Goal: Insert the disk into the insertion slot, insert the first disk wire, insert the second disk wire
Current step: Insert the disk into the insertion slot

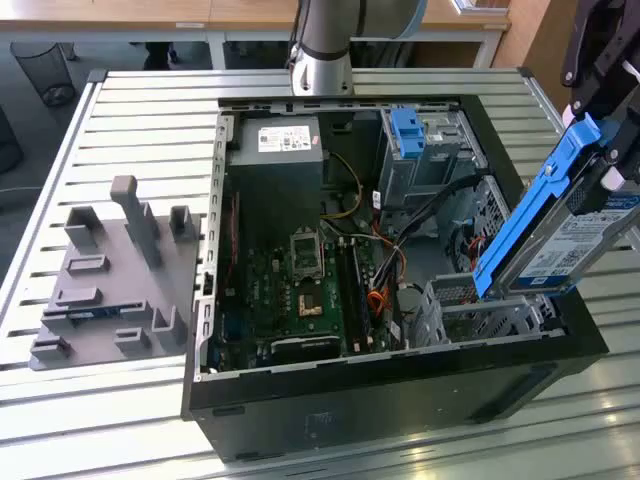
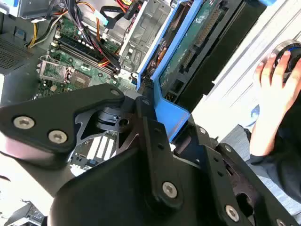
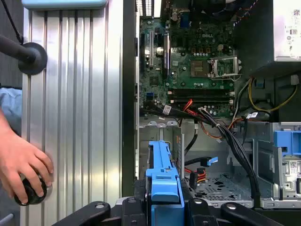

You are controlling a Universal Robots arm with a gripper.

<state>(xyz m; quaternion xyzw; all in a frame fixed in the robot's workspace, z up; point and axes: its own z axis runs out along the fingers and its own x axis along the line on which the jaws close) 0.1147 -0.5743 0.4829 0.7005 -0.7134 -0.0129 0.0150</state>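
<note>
The disk [image 1: 585, 235], a silver drive in a bright blue carrier rail, hangs steeply tilted over the right end of the open computer case. My gripper [image 1: 608, 160] is shut on its upper end. The disk's lower edge sits just above the insertion slot [image 1: 470, 310], a low perforated silver cage at the case's front right corner. In the second wrist view the black fingers [image 2: 146, 122] clamp the blue rail [image 2: 171, 115], and the disk's green underside [image 2: 188, 52] shows. In the first wrist view the blue rail [image 3: 162, 181] points at the cage floor [image 3: 214, 183]. Black and orange disk wires [image 3: 225, 136] lie loose beside the cage.
A taller grey bay with a blue latch [image 1: 407, 135] stands behind the cage. The motherboard [image 1: 300, 290] fills the case's middle. A grey fixture plate [image 1: 110, 280] lies on the slatted table [image 1: 150, 130] at the exterior view's left. A person's hand [image 3: 23, 165] rests on a black knob by the table edge.
</note>
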